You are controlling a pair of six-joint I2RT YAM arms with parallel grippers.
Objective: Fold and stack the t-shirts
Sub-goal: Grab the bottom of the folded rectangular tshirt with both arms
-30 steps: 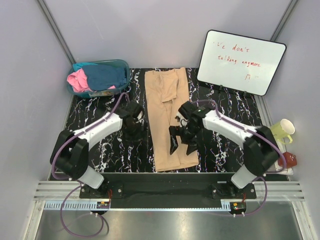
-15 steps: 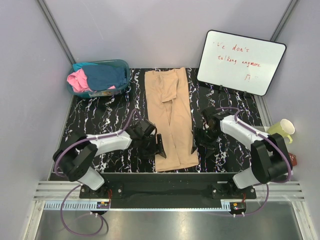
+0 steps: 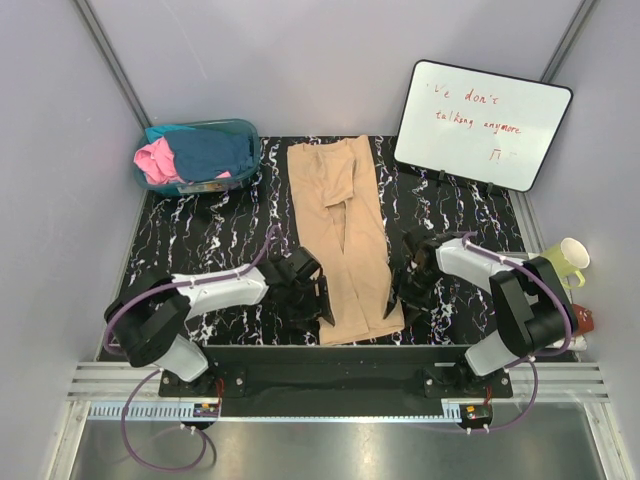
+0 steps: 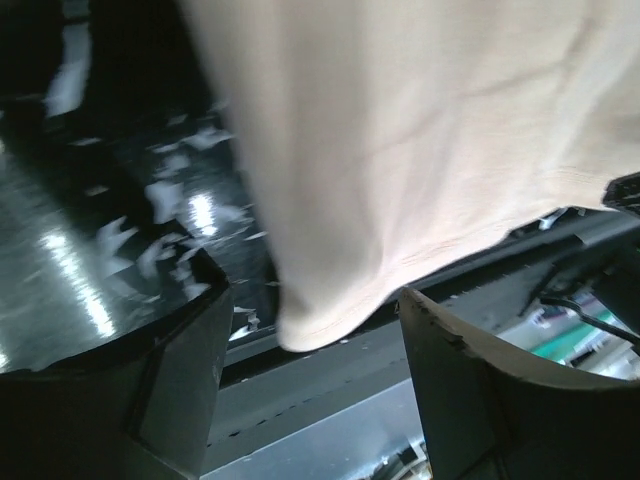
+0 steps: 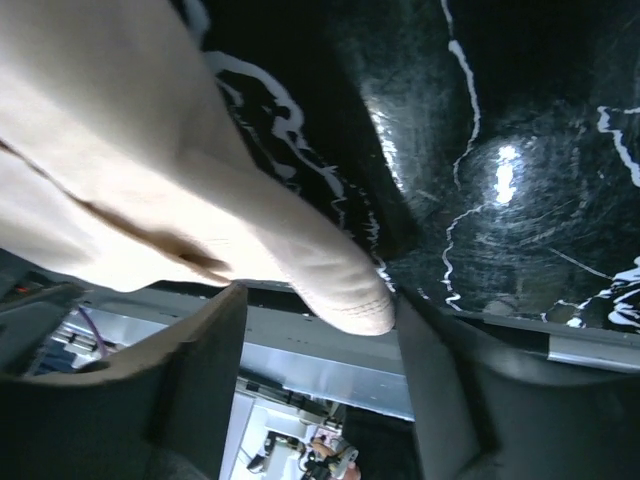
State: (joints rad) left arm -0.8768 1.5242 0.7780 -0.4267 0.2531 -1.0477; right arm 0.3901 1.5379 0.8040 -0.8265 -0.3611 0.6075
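Observation:
The tan t-shirt lies folded into a long strip down the middle of the black marble table. My left gripper is open at its near left corner, and the corner lies between the spread fingers. My right gripper is open at the near right corner, and that corner lies between its fingers. A pink shirt and a dark teal-blue shirt are bunched in the teal tub at the back left.
A whiteboard with red writing leans at the back right. A yellow-green mug and a red object stand off the table's right edge. The table's near edge and a metal rail lie just beyond the shirt's hem.
Both grippers have come down toward the near edge to the shirt's two near corners. The right one left the cloth's middle. The shirt's near end has shifted slightly nearer and to the right.

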